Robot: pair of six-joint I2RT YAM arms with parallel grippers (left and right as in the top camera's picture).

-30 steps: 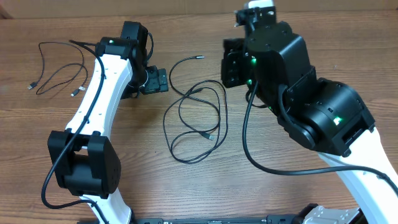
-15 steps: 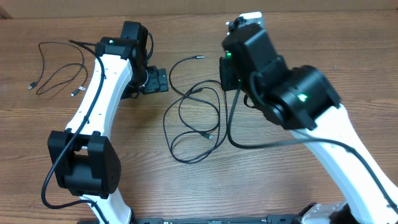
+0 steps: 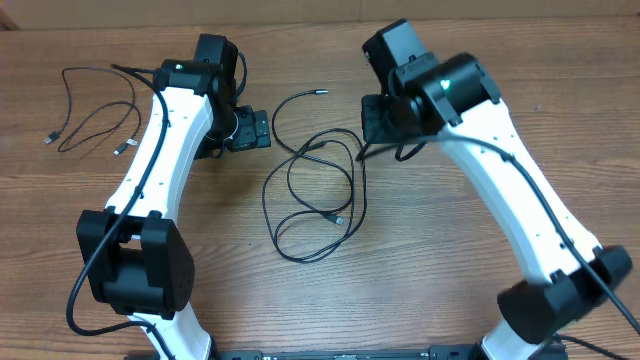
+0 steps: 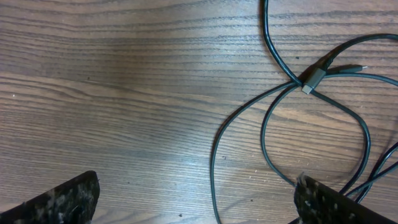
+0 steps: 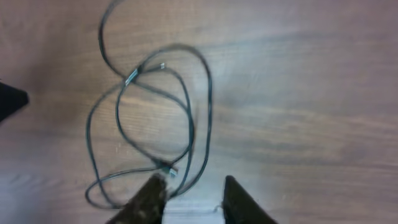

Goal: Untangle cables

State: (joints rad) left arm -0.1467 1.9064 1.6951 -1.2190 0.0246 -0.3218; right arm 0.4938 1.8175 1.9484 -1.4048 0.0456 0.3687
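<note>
Tangled loops of thin black cable (image 3: pixel 322 210) are lying mid-table on the brown wood-grain tabletop (image 3: pixel 450 260), between the two arms. A second thin black cable (image 3: pixel 95 118) is lying well apart at the far left. The left gripper (image 4: pixel 198 186) is hovering just beside the tangle with its fingers wide apart, holding nothing. The right gripper (image 5: pixel 194 186) is hovering over the tangle's other edge with its fingers slightly apart, gripping nothing.
</note>
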